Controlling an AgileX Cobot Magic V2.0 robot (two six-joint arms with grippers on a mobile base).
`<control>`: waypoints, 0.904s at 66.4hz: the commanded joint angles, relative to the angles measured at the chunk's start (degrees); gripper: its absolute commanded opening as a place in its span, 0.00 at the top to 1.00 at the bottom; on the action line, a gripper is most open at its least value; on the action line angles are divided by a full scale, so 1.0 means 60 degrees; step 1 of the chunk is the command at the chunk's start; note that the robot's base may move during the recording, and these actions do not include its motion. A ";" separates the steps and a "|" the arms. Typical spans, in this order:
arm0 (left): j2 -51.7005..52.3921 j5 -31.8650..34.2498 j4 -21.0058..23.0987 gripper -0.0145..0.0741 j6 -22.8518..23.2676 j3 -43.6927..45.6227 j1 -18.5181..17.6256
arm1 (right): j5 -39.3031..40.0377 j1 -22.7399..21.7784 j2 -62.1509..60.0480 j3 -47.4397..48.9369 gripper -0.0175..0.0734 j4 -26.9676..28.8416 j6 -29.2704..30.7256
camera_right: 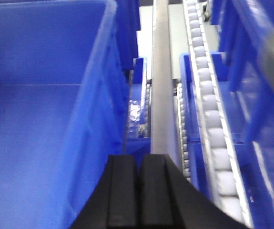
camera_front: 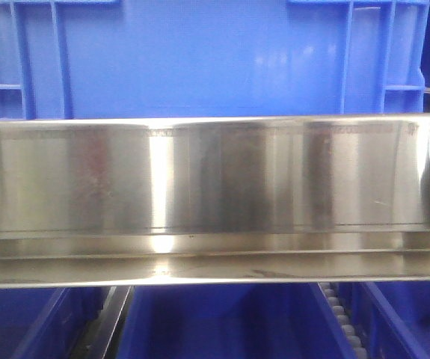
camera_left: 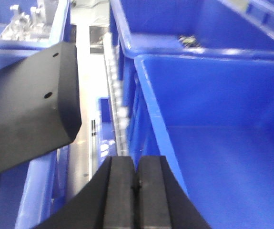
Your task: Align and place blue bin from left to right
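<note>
The blue bin (camera_front: 200, 60) was seen standing upright behind a shiny metal bar (camera_front: 215, 194). Its smooth side was turned to the front camera and its top was open. The bin was placed between the two claws. The left claw (camera_left: 137, 171) was held just outside the bin's left wall, clenched tight, finger against finger. The right claw (camera_right: 139, 167) was held just outside the bin's right wall and was squeezed closed the same way. A row of white rollers (camera_right: 208, 109) was seen further right. Another bin (camera_left: 184, 28) was placed just behind the first.
</note>
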State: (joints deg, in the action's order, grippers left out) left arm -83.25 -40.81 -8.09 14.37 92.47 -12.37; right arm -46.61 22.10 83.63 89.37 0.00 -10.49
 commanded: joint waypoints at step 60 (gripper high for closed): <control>-0.0586 -0.0531 -0.1201 0.96 0.1472 0.0715 -0.0448 | -0.3155 0.1096 0.3183 0.4628 0.49 -0.1550 -0.1012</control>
State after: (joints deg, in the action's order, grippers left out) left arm -86.83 -44.51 -15.15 22.66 96.19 -14.76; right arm -65.66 28.81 103.01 116.50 -8.72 -16.03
